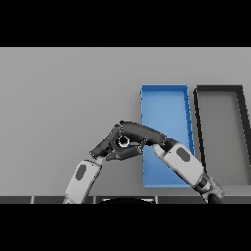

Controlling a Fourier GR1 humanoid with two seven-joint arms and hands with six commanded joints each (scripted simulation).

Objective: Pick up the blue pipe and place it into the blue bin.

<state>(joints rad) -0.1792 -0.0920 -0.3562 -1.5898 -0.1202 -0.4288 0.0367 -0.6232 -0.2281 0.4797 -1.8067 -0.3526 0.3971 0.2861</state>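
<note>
grey table (59, 98), pipe (124, 142) between hands (touching)

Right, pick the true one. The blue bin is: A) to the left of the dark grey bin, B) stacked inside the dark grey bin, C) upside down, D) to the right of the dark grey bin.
A: the blue bin stands open side up on the table, directly left of the dark grey bin, beside it rather than inside it.

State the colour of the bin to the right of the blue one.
Black rim with a grey floor: the black bin, seen in the head view.
</note>
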